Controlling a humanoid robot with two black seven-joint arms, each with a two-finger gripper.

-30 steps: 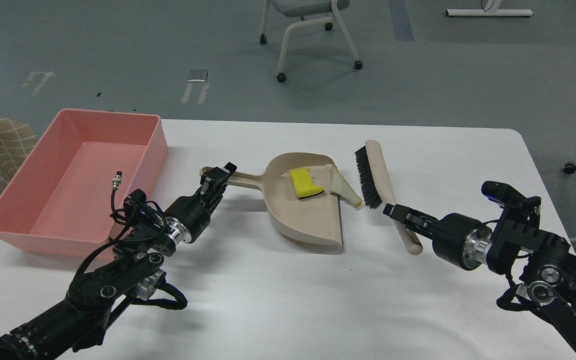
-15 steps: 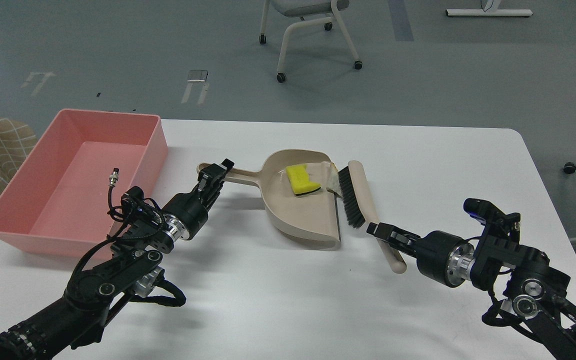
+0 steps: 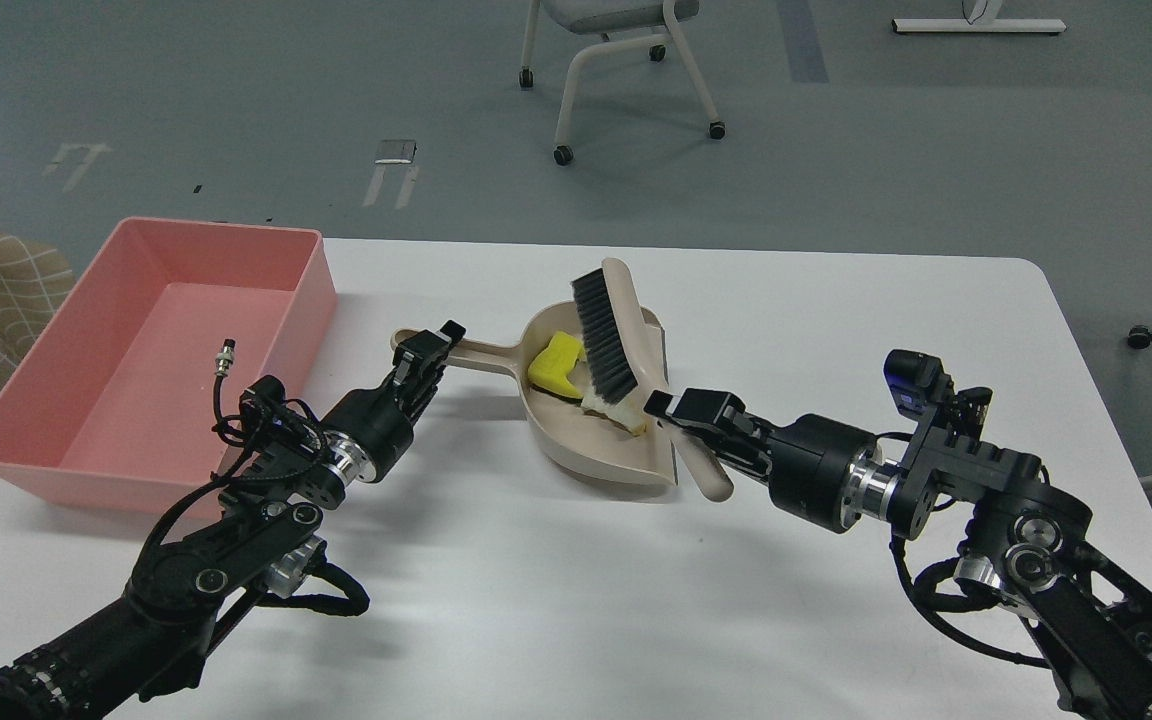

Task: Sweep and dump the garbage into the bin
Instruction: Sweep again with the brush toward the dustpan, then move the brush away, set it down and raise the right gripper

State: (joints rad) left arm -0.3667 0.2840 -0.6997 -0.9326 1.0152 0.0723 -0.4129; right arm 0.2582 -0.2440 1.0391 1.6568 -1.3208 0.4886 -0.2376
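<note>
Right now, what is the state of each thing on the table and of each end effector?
Pink bin: upright, nothing inside.
Dustpan: flat on the table, holding both garbage pieces.
Sponge: inside the dustpan.
Bread slice: inside the dustpan, against the bristles.
Brush: tilted over the dustpan.
Left end effector: shut on the dustpan handle.
Right end effector: shut on the brush handle.

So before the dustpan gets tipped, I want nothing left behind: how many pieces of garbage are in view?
2. The yellow sponge lies inside the dustpan, left of the brush. The bread slice sits in the pan under the bristles, partly hidden. I see none on the table.
</note>
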